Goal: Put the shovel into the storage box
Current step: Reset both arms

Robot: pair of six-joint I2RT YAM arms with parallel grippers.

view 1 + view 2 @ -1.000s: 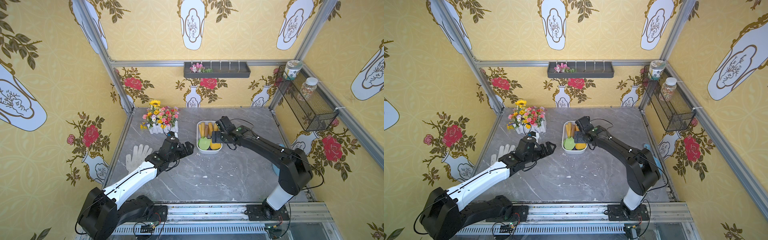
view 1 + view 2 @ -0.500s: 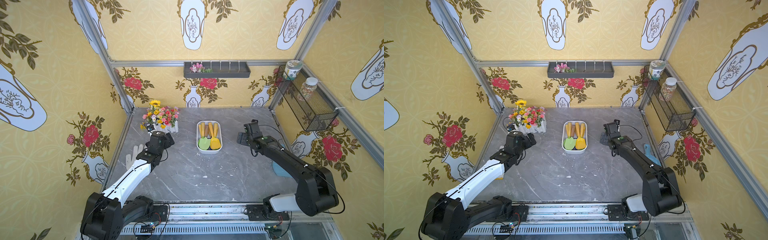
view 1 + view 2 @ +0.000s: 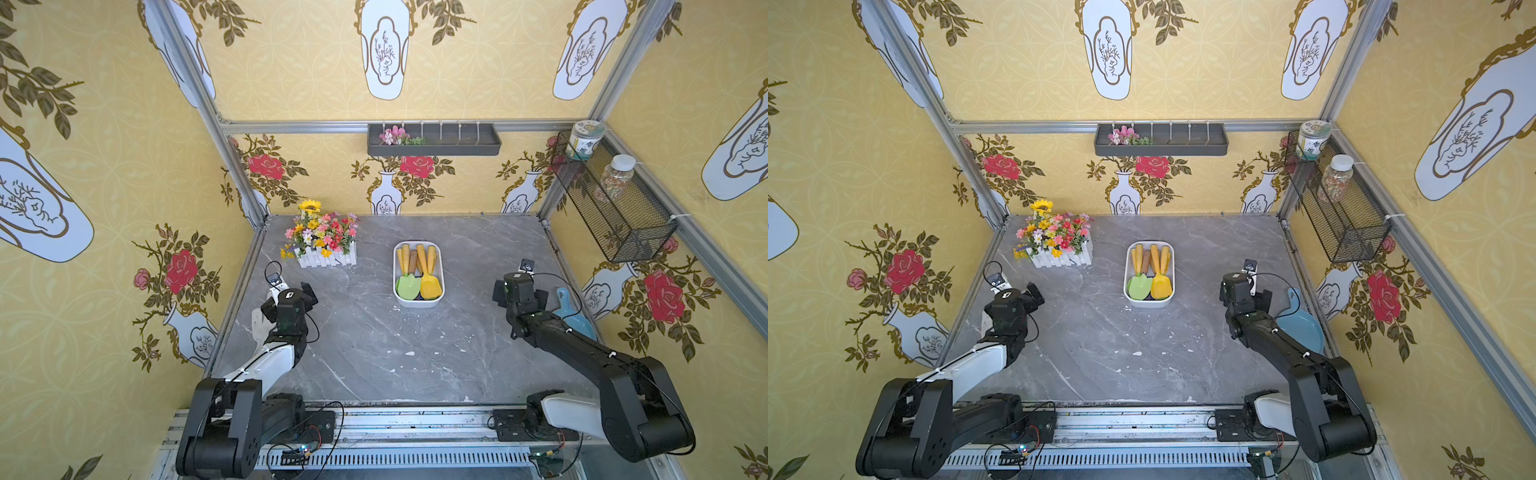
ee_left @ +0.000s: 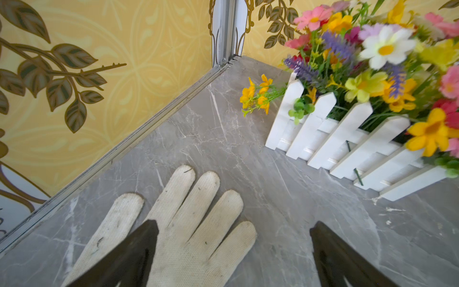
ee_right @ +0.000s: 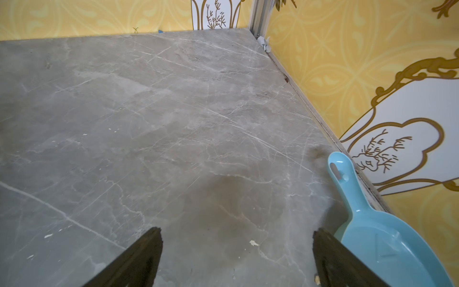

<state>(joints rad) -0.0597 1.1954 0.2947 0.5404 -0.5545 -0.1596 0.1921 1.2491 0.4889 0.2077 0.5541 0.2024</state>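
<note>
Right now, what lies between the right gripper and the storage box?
Bare grey tabletop only, in both top views, from right gripper to storage box.

The left arm [image 3: 272, 360] stretches along the table's left edge, the right arm [image 3: 582, 349] along its right edge (both pointing toward the far edge); left gripper [image 4: 233, 225] and right gripper [image 5: 237, 230] are spread wide.

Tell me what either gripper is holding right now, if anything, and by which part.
Nothing is held. The left gripper hangs open above the white glove; the right gripper hangs open over bare tabletop beside the blue scoop.
</note>
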